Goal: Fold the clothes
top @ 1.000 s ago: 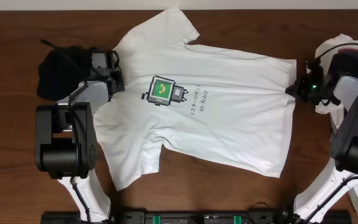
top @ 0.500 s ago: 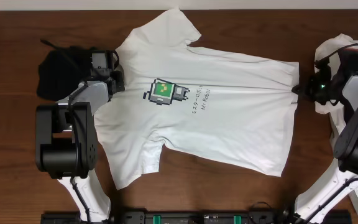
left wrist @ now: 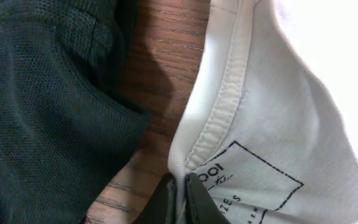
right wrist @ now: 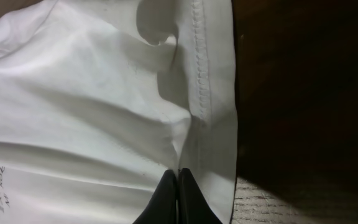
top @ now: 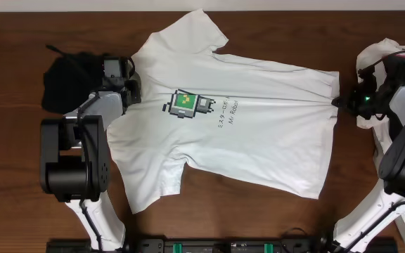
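Overhead view: over the last second the right end effector [top: 339,102] has drawn outward toward its own side, and the white T-shirt [top: 259,133] has followed, its hem [top: 329,126] sliding a little farther that way and the cloth lying flatter. I judge this a stretching pull that smooths the shirt before any fold begins. The left end effector [left wrist: 180,186] is clamped together on the collar [left wrist: 219,112], just beside the black garment [top: 65,77]. The right one is pinched on the hem. The shirt lies print-up in the middle of the worktop [top: 259,218], its long axis running side to side, with the collar pointing left and the hem right.
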{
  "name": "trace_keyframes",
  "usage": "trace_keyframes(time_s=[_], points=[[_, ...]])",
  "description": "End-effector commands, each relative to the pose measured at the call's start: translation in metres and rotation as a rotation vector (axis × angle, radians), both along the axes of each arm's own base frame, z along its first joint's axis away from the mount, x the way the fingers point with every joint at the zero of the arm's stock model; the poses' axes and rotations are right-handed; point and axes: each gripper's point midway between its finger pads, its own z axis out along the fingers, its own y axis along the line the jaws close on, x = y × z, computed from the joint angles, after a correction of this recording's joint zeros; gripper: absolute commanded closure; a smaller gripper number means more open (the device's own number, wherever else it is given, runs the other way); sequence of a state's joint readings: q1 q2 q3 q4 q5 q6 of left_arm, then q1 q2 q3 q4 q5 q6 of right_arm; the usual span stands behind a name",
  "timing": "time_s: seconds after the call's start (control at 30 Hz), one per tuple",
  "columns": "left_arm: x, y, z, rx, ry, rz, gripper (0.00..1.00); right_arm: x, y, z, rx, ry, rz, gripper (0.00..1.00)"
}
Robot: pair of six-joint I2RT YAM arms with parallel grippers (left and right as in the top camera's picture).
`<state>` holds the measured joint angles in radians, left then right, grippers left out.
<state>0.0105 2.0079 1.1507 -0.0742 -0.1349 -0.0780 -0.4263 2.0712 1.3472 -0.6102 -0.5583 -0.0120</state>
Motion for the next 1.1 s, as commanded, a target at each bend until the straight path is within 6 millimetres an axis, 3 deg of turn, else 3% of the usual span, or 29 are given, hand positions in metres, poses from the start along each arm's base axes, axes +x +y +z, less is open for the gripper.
trace_keyframes(time_s=[0.0, 0.2, 0.37, 0.7, 1.07], points=[[-0.014, 0.013, -0.019, 0.032, 0.063, 0.039, 0.93, 0.006, -0.016, 0.006, -0.051, -0.023, -0.008, 0.99], [-0.013, 0.013, -0.019, 0.033, 0.058, 0.039, 0.92, 0.009, -0.006, 0.006, -0.058, -0.032, 0.024, 0.99], [-0.013, 0.013, -0.019, 0.032, 0.058, 0.039, 0.83, 0.01, -0.005, 0.006, -0.061, -0.034, 0.029, 0.99], [-0.01, 0.013, -0.017, 0.032, 0.044, 0.039, 0.39, 0.009, -0.005, 0.006, -0.066, -0.034, 0.035, 0.99], [-0.009, 0.013, -0.017, 0.031, 0.042, 0.042, 0.3, 0.006, -0.013, 0.002, -0.118, -0.015, 0.037, 0.99]])
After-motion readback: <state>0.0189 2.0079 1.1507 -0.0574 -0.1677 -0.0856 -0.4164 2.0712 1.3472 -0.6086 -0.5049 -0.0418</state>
